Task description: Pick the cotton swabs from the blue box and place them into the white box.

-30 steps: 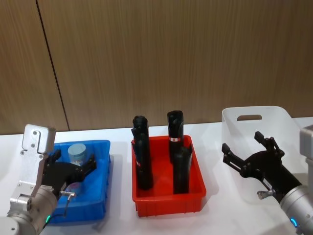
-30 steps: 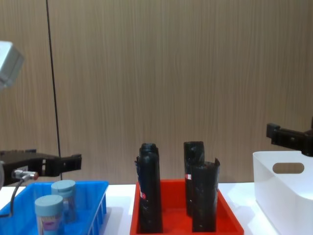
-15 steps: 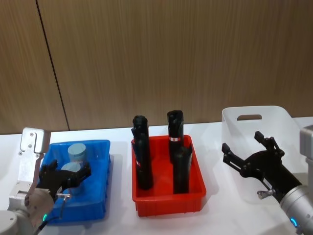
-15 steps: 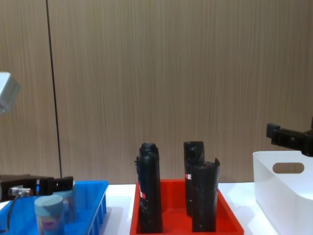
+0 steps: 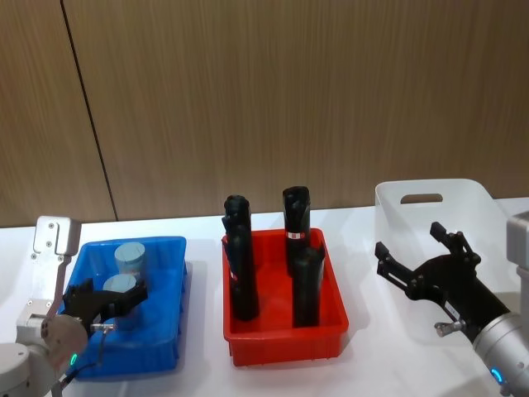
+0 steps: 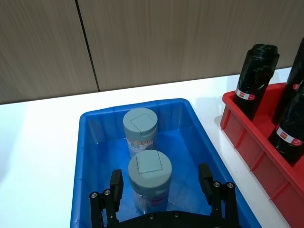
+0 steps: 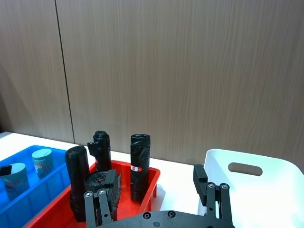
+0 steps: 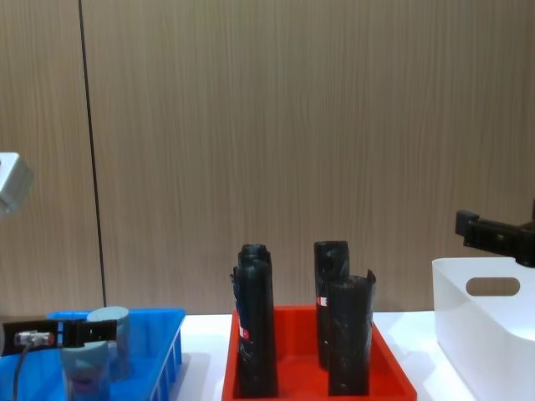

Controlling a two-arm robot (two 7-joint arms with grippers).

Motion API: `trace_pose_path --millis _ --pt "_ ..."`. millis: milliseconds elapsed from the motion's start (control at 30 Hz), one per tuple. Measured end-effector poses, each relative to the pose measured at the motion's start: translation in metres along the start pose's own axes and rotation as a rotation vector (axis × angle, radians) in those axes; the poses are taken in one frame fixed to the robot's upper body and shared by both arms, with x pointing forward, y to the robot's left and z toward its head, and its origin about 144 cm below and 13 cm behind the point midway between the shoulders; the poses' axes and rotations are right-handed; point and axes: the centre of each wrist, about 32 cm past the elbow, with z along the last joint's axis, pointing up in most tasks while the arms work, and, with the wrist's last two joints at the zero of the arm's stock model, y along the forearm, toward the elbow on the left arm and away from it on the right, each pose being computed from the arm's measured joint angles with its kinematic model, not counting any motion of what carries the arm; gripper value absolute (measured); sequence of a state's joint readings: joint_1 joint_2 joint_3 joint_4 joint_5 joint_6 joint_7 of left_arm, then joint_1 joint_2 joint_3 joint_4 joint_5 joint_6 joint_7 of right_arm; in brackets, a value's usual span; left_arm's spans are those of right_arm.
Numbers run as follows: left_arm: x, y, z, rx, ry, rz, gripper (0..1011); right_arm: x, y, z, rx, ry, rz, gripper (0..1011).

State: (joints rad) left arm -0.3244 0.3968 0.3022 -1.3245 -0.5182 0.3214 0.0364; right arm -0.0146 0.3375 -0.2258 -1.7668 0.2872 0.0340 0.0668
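1 tub of cotton swabs is straddled by the spread left gripper inside the blue box, a 2nd tub just beyond; the right gripper is held, fingers apart, beside the white box.
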Motion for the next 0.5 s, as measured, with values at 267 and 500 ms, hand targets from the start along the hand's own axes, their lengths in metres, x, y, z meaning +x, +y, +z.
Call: trace_pose_path --millis 267,500 --pt "0.006 -0.01 0.001 0.02 0.016 0.006 1004 0.0 0.0 0.0 0.0 0.0 0.0 1001" --pt "0.01 -0.019 0.002 0.043 0.026 0.009 1004 0.0 0.0 0.0 0.0 0.0 0.0 1002"
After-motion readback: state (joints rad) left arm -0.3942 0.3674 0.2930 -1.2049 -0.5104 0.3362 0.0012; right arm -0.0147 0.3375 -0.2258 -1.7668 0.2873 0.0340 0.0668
